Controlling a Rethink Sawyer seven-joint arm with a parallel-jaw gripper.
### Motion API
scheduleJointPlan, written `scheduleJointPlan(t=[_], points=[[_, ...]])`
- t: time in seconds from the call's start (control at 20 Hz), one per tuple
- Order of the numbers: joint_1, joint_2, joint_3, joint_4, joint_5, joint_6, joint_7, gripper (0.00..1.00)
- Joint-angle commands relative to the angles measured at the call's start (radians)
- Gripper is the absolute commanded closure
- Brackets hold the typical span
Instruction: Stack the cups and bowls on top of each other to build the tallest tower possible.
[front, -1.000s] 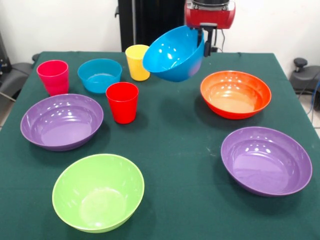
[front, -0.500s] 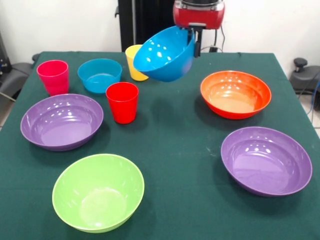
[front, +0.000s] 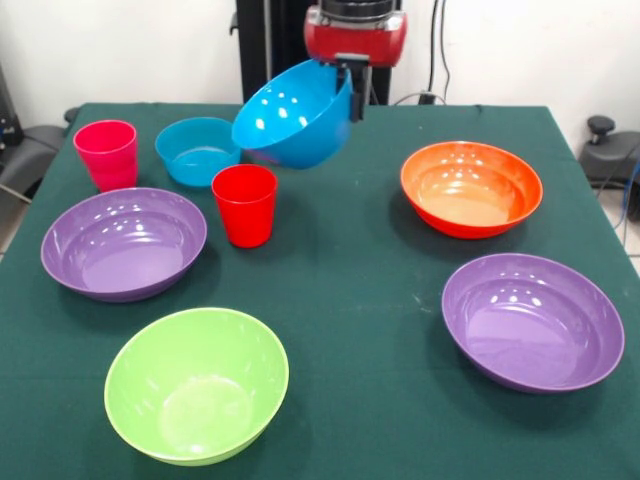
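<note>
My gripper hangs from the red wrist at the top and is shut on the rim of the deep blue bowl, which hangs tilted in the air above the table's far side. The smaller blue bowl sits just left of it. The red cup stands below them and the pink-magenta cup at the far left. The yellow cup is hidden behind the held bowl. Two purple bowls, the orange bowl and the lime green bowl rest apart on the table. No tower stands.
The green tablecloth covers the table. The robot's black pedestal stands behind the far edge. Black gear sits off the right side.
My gripper has carried the deep blue bowl to the left, from beside the orange bowl to over the yellow cup, which it now hides.
</note>
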Motion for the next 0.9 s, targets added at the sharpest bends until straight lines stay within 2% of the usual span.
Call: scheduleJointPlan(t=[0.05,0.5,0.9], points=[[-0.058,0.108,0.122,-0.048,-0.099,0.008,-0.032,1.0],[-0.124,0.072,0.133,0.011,-0.163,0.014,-0.017,1.0],[-0.144,0.062,0.16,-0.006,-0.18,0.055,-0.01,1.0]])
